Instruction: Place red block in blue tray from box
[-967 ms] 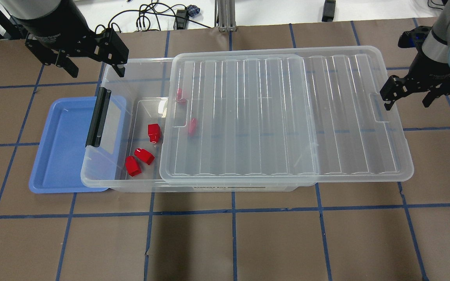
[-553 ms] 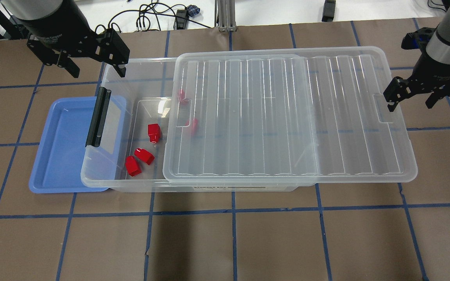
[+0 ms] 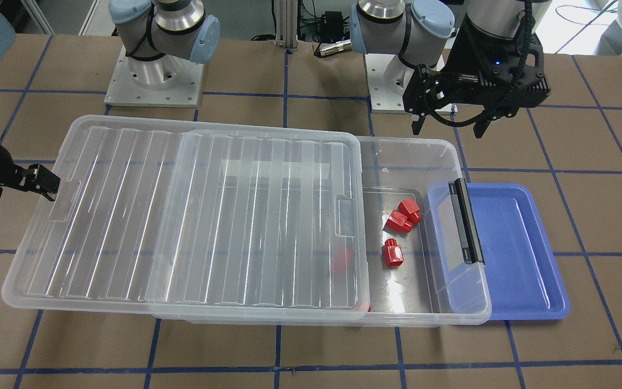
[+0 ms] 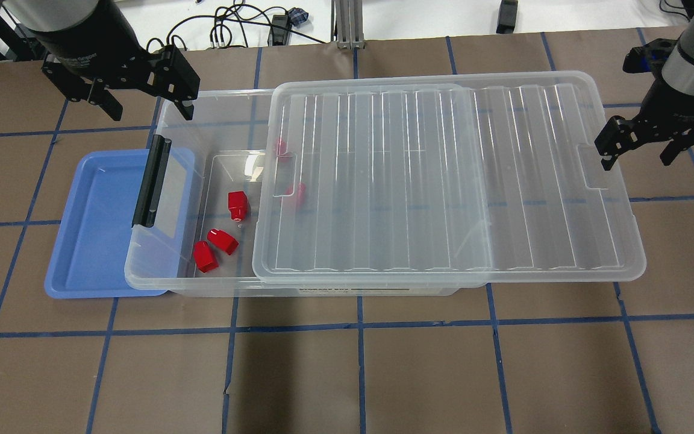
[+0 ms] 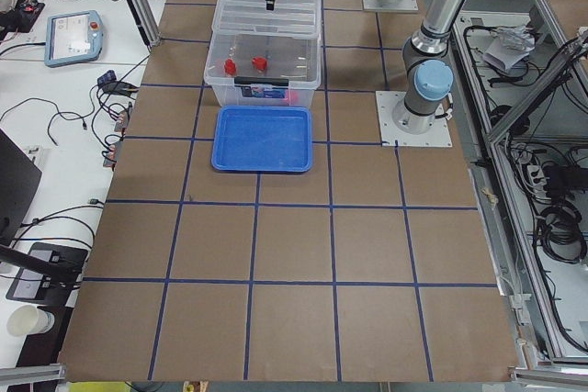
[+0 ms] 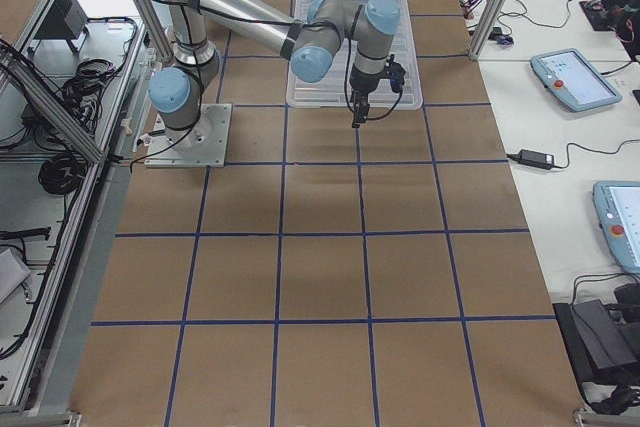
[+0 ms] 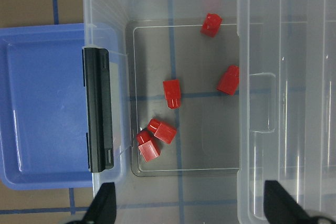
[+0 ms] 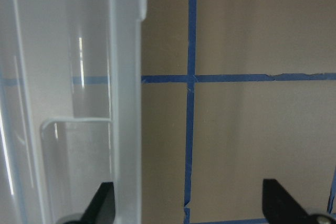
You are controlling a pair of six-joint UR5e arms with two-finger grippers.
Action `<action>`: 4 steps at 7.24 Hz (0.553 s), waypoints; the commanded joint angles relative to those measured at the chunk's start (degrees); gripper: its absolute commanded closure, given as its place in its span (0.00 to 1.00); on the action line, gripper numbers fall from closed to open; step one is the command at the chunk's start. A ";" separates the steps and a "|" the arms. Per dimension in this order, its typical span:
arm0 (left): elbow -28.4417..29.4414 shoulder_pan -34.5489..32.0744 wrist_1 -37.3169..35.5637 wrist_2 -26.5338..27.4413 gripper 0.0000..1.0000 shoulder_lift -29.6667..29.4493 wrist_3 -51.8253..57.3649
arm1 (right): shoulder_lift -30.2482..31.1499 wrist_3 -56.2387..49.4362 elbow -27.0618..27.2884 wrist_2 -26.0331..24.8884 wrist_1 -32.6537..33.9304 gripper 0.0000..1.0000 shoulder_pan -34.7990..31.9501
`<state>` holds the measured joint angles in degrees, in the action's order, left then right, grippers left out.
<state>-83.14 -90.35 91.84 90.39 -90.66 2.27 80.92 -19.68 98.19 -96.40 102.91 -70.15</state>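
Brown paper-covered surface (image 4: pixel 359 374), gridded with blue tape. Further in, large translucent clear plastic box (image 4: pixel 142 274), its ribbed clear lid (image 4: pixel 443 181) offset toward the right arm's side, left end uncovered. Loose on the uncovered floor: three small glossy red plastic blocks (image 4: pixel 239 205); two more dim under the lid's edge. Shallow rectangular blue plastic tray (image 4: pixel 97 223) alongside, partly beneath the box's black latch handle (image 4: pixel 151 181). Beyond, left claw (image 4: pixel 149 108) hovering above the box's far left corner, wrist turned down, fingers spread wide, gripping nothing. Right claw (image 4: pixel 636 158) likewise downturned and spread, straddling the lid's right edge; contact impossible to tell.
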 commanded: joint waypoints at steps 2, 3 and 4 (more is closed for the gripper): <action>-2.71 0.35 -2.51 -0.39 0.00 -5.46 -1.21 | 0.64 0.69 -2.46 0.42 -2.96 0.00 -0.16; -6.12 0.35 -11.33 -0.47 0.00 -7.93 -1.74 | 0.73 0.78 -4.30 0.68 -4.29 0.00 -0.34; -10.25 0.35 -16.64 -0.39 0.00 -9.95 -2.18 | 0.73 0.95 -6.32 1.03 -7.00 0.00 -0.51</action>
<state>-88.90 -90.02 82.30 89.98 -97.84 0.72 81.59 -18.92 94.17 -95.74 98.64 -70.47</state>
